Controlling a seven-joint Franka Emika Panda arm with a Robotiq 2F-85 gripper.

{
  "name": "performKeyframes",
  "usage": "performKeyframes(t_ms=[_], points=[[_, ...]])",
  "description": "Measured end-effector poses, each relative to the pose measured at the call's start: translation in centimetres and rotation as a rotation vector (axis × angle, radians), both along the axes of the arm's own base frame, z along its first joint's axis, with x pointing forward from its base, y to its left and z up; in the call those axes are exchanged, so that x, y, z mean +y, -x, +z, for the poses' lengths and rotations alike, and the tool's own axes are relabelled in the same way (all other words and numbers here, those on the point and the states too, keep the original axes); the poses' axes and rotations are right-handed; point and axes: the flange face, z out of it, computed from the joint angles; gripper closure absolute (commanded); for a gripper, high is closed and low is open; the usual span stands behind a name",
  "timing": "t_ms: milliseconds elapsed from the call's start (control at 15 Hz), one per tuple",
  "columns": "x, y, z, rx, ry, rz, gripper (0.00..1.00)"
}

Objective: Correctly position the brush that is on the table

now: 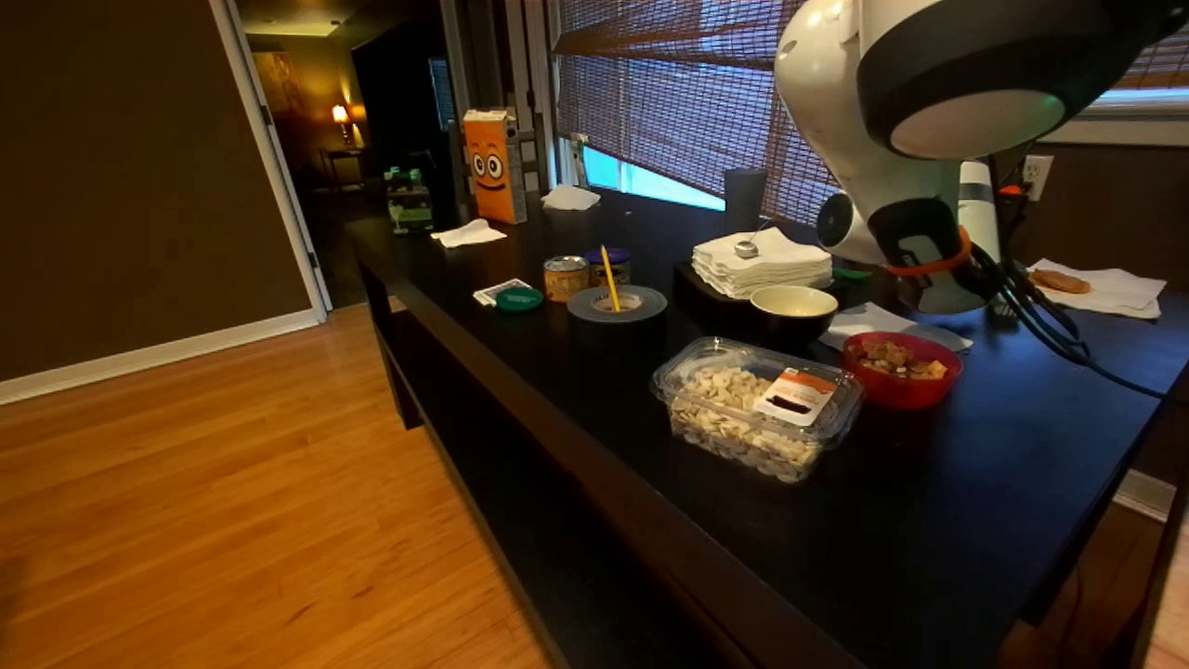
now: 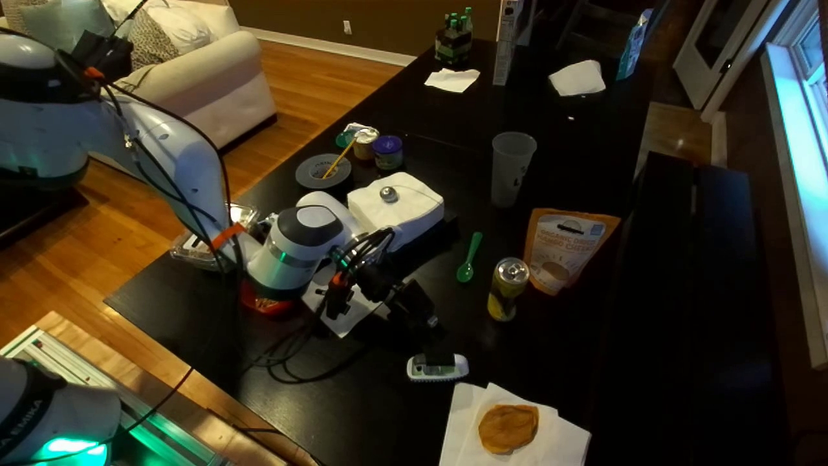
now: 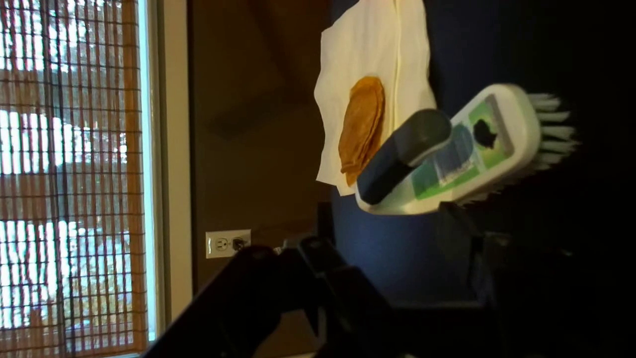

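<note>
The brush (image 2: 446, 372) has a white body, a green and white label and a black handle. It rests on the black table (image 2: 362, 414) beside white napkins, and it also shows in the wrist view (image 3: 462, 154) with its white bristles pointing right in that picture. My gripper (image 2: 428, 327) is just above and beside the brush. In the wrist view the gripper (image 3: 392, 223) has its fingers apart with bare table between them, and the brush lies beyond the fingertips. The right fingertip overlaps the brush's near edge; contact cannot be told. In an exterior view the arm hides the gripper.
A brown round item (image 2: 508, 428) lies on the napkins (image 2: 569, 440). A can (image 2: 507, 291), an orange pouch (image 2: 569, 249) and a green spoon (image 2: 471, 255) stand or lie beyond the gripper. A red bowl (image 1: 906, 372) and a clear container (image 1: 743, 418) are under the arm.
</note>
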Motion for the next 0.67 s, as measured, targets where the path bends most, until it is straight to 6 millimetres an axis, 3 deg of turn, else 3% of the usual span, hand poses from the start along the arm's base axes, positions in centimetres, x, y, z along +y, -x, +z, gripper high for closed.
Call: performKeyframes(t_ms=[67, 133, 267, 467, 667], points=[[0.0, 0.0, 0.0, 0.0, 0.0, 0.0, 0.33], [0.0, 0.0, 0.0, 0.001, 0.001, -0.001, 0.14], [0.0, 0.0, 0.0, 0.0, 0.001, -0.001, 0.01], [0.4, -0.3, 0.6, 0.003, -0.002, 0.005, 0.0], [1.3, -0.3, 3.0, 0.01, -0.008, 0.014, 0.0]])
